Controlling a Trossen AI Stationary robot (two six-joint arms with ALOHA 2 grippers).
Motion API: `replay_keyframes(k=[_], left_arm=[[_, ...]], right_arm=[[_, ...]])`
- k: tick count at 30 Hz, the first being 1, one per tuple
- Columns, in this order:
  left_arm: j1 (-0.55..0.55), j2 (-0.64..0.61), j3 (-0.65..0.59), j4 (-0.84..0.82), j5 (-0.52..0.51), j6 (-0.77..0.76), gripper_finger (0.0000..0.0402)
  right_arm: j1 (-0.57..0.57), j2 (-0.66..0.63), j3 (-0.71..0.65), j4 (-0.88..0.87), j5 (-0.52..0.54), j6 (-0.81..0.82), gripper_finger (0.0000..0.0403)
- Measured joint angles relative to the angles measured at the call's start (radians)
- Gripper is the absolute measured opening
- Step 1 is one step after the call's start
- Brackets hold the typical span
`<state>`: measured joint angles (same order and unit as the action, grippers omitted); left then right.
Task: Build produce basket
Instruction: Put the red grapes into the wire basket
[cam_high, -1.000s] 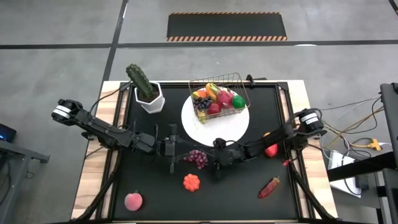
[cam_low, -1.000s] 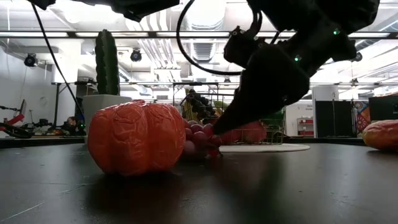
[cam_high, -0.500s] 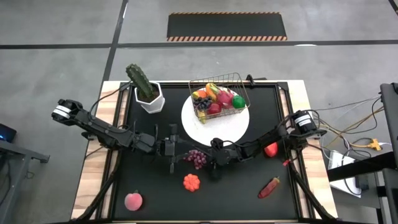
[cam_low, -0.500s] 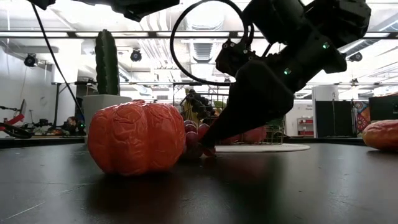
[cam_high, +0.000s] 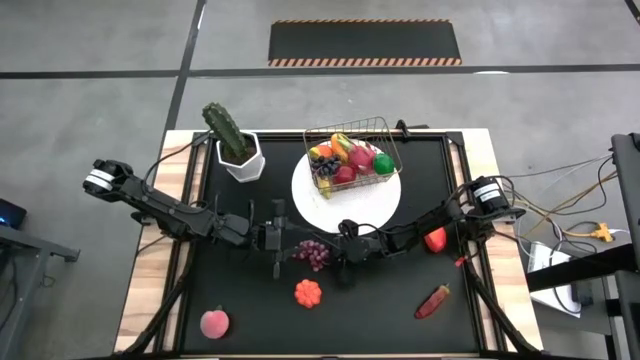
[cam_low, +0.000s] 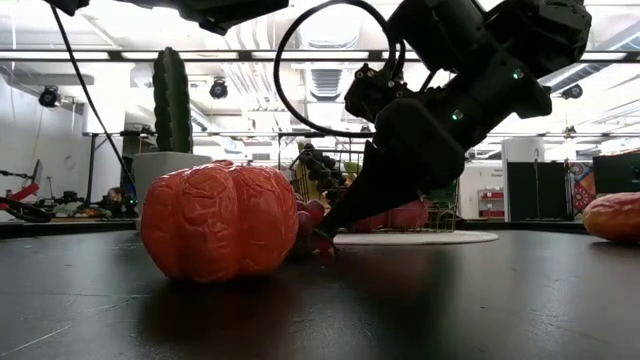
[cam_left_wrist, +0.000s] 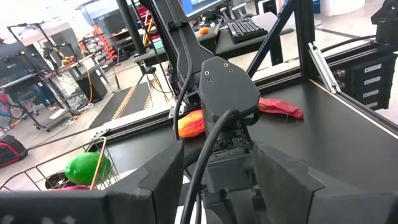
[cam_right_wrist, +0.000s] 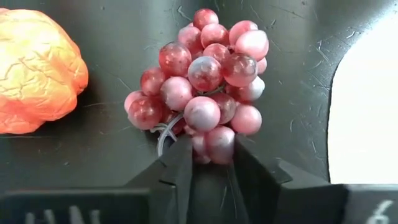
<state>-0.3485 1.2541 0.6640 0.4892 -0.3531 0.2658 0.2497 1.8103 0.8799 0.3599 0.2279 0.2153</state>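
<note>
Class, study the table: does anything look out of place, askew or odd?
Yes. The wire basket overhangs the far edge of its white plate. An orange pumpkin and a peach lie loose.

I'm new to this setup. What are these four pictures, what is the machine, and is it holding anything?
Two dark robot arms work at a black table. One camera looks down from above, one sits at table height, and one rides on each wrist. The right gripper has its jaws closing around the stem end of a bunch of grapes that rests on the table; the left gripper waits beside it. A wire basket, already holding fruit, sits on a white plate. An orange pumpkin, a peach, a chilli and a potted cactus also stand on the table.
</note>
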Motion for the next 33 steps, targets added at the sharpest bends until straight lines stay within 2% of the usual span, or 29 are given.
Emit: replay_keyframes(k=[6, 15, 27, 33], left_arm=[[0.000, 0.000, 0.000, 0.000, 0.000, 0.000, 0.0173], [0.000, 0.000, -0.003, -0.001, 0.000, 0.000, 0.0173], [0.000, -0.001, -0.004, -0.001, -0.008, 0.000, 0.0173], [-0.005, -0.052, -0.004, -0.018, -0.044, -0.038, 0.0173]], right_arm=[[0.000, 0.000, 0.000, 0.000, 0.000, -0.002, 0.0063], [-0.002, -0.031, -0.002, -0.009, 0.000, -0.025, 0.0062], [-0.002, -0.190, -0.002, -0.034, 0.000, -0.104, 0.0063], [-0.002, -0.303, -0.002, -0.081, 0.032, -0.159, 0.0063]])
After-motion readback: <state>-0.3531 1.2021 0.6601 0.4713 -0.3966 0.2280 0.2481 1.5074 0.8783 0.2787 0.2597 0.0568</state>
